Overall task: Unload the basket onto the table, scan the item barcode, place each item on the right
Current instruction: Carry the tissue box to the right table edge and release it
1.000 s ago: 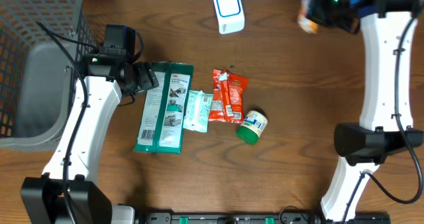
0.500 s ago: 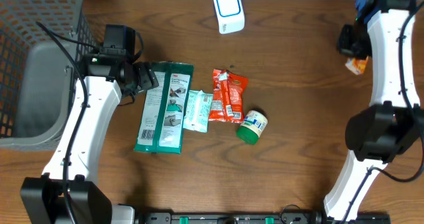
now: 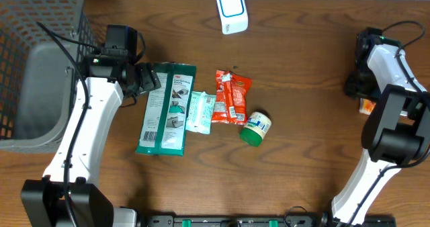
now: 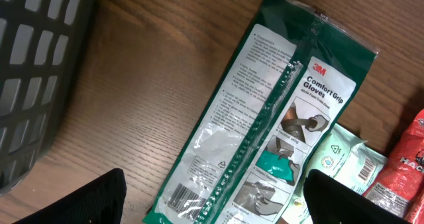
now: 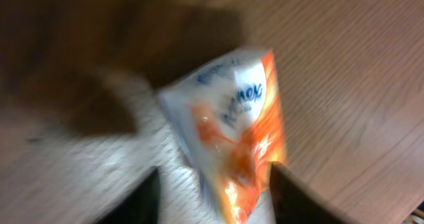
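A grey mesh basket [image 3: 40, 66] stands at the far left of the wooden table [image 3: 302, 52]. Just right of it the left gripper [image 4: 213, 177] hangs open, its fingers wide apart above a long green pack [image 4: 265, 138] printed "3M Comfort Grip Gloves", with a barcode at its near end. Beside that lie a pale green-and-white sachet [image 3: 200, 111], a red packet [image 3: 232, 96] and a small green-lidded tub [image 3: 256, 128] on its side. A white scanner [image 3: 232, 11] with a blue face sits at the far edge. At the right edge, an orange-and-white packet [image 5: 232, 131] lies between the right gripper's [image 5: 213, 168] parted fingers. Its lettering is too blurred to read, and I cannot tell whether the fingers grip it.
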Controlling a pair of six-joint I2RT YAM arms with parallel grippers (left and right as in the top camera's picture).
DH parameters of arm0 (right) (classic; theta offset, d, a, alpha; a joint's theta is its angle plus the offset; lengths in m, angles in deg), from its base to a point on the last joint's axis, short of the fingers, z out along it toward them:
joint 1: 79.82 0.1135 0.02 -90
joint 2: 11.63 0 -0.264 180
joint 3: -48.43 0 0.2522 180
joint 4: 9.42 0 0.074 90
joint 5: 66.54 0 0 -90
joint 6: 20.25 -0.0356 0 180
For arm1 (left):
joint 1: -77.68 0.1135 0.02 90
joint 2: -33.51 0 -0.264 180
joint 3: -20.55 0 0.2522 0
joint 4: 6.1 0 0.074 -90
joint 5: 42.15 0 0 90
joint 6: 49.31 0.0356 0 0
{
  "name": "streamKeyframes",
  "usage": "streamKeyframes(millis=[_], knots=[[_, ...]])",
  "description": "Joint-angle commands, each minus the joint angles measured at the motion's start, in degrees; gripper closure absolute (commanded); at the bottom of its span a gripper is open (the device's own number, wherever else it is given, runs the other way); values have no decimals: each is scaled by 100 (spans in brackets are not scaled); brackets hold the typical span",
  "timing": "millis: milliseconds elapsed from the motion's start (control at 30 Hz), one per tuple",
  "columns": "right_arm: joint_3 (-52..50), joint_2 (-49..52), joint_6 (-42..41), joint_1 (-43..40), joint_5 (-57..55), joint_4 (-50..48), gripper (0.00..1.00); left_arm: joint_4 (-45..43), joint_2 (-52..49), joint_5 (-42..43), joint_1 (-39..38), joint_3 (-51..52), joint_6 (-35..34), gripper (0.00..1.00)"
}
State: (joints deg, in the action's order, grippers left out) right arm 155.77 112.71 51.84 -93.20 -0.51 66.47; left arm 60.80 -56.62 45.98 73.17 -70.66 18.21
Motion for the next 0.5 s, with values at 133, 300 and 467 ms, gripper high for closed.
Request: streamKeyframes(millis=[133, 300, 467], knots=[[448, -138, 278, -37, -144, 326, 16, 17, 24, -74, 22, -98, 33, 14], [1279, -378, 280, 68, 267, 1217, 16, 17, 24, -74, 22, -98, 31, 14], [1821, -831, 494, 313, 2120, 1974, 19, 17, 24, -76, 22, -98, 31, 14]])
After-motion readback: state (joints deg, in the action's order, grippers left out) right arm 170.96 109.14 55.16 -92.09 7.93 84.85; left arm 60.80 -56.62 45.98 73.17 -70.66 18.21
